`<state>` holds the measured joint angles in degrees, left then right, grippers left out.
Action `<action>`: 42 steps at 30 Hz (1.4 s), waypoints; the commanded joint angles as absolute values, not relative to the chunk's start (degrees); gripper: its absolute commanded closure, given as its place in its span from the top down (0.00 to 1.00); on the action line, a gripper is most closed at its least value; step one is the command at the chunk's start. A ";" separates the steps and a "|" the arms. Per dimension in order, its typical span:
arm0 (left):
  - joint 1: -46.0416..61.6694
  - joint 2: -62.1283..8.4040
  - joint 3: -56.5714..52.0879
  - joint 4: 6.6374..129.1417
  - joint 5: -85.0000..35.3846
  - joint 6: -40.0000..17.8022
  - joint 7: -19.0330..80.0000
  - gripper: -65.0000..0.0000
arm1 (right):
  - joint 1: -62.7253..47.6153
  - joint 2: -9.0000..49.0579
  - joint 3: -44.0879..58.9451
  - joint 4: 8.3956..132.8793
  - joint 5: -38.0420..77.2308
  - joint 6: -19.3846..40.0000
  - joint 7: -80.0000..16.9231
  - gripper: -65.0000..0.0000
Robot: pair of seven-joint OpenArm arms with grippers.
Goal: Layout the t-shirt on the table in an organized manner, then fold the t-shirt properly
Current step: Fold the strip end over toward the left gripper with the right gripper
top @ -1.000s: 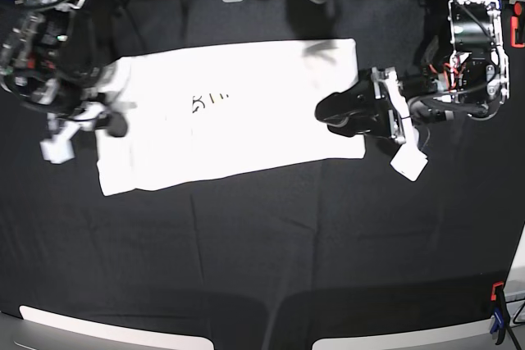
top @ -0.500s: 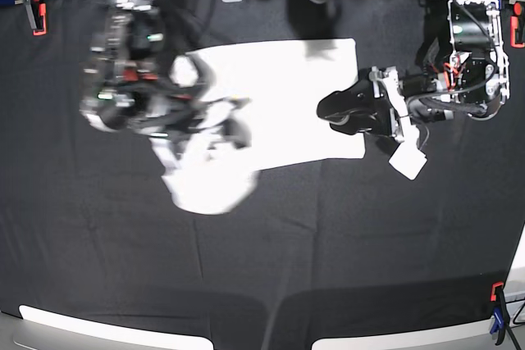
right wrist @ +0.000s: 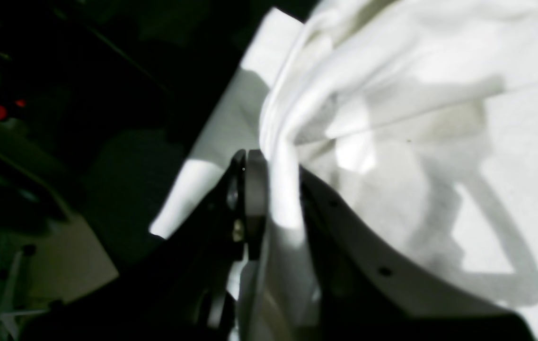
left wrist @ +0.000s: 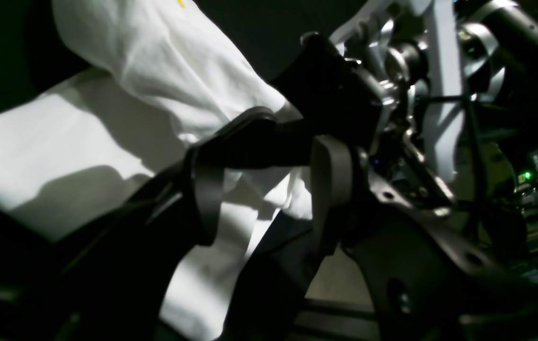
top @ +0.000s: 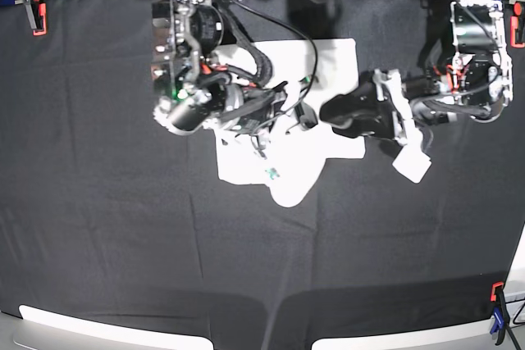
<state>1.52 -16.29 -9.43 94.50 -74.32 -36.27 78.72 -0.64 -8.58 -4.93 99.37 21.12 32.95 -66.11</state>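
Observation:
The white t-shirt [top: 332,63] lies on the black table [top: 123,227], its left part lifted and carried over the rest, with a loose flap hanging down at the front. My right gripper [top: 302,117] is shut on a bunched fold of the cloth [right wrist: 439,142], which is pinched between its fingers [right wrist: 254,189]. My left gripper [top: 326,111] rests over the shirt's right end. In the left wrist view its fingers [left wrist: 205,189] stand apart and open, with white cloth [left wrist: 169,57] under and between them. The two grippers almost meet.
Orange-and-blue clamps sit at the table's far left corner [top: 37,10] and near right corner [top: 496,309], and a red one at the far right [top: 518,29]. A white tag [top: 412,163] hangs from the left arm. Cables run along the back edge.
My right arm has swept from the shirt's left end to the middle, dragging that end up and over the shirt. The left arm has hardly moved.

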 commanded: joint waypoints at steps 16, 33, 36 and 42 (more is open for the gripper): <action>-1.76 -21.45 -9.72 95.39 -76.12 -36.67 77.97 0.42 | 0.45 -9.00 -6.61 100.44 23.09 32.99 -65.01 0.00; -4.60 -25.58 -9.72 95.39 -76.16 -36.69 77.95 0.42 | 0.64 -9.00 -10.50 100.44 36.01 34.96 -65.01 0.41; -6.22 -27.99 -9.72 95.39 -76.12 -36.67 77.97 0.42 | 1.13 -9.00 -10.46 100.47 35.48 36.71 -65.01 0.41; -6.81 -29.43 -9.72 95.39 -76.29 -36.67 78.00 0.42 | 2.17 -9.00 -8.36 103.26 21.89 36.64 -63.26 0.40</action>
<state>-5.74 -28.56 -9.39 94.50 -74.59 -36.29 78.89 0.86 -8.56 -8.21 101.69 20.08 36.03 -65.39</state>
